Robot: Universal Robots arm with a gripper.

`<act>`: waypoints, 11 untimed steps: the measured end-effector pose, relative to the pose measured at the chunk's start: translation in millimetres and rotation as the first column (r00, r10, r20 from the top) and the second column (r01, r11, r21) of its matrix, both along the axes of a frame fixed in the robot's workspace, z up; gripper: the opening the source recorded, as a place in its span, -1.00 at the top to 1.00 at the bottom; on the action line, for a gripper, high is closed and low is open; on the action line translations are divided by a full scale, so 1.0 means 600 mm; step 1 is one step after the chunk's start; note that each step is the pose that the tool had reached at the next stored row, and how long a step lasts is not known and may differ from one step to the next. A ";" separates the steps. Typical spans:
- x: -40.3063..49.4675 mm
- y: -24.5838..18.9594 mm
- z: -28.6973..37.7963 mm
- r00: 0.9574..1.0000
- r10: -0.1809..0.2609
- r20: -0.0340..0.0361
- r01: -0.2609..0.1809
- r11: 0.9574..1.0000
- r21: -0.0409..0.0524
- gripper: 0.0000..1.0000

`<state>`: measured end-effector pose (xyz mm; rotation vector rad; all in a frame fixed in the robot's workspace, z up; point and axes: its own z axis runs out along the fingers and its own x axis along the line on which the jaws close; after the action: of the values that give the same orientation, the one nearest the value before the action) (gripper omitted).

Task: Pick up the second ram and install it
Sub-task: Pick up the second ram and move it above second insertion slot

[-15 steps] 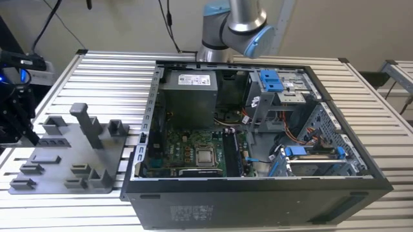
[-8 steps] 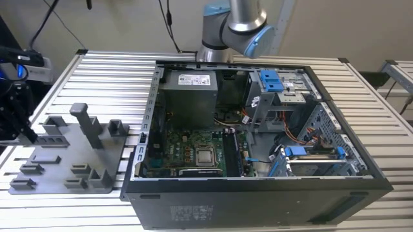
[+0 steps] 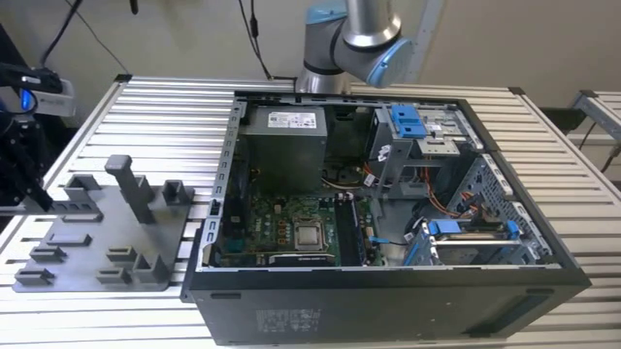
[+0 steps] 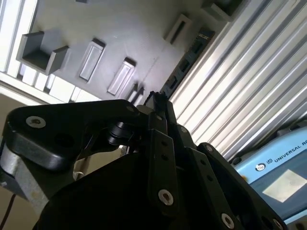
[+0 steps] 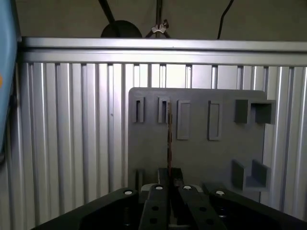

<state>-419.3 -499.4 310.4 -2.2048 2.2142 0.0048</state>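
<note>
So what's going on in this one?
The arm's claw is over the grey fixture plate on the slatted table. It is closed on the second ram, a thin dark stick seen edge-on in the first wrist view. I cannot tell whether the stick is clear of its fixture slot. The open computer case sits beside the plate, its motherboard exposed.

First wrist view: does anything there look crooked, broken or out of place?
Nothing stands out. The gripper holds the second ram edge-on and straight, with the grey fixture plate behind it; its blocks look upright and intact.
</note>
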 end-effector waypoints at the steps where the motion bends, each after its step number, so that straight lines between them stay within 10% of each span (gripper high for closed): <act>1: 0.000 0.0000 0.002 1.000 0.000 0.000 0.000 1.000 0.000 0.72; 11: 0.000 0.0000 0.021 1.000 0.000 0.000 0.000 1.000 0.000 0.72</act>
<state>-419.4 -499.3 323.1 -2.2047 2.2142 0.0049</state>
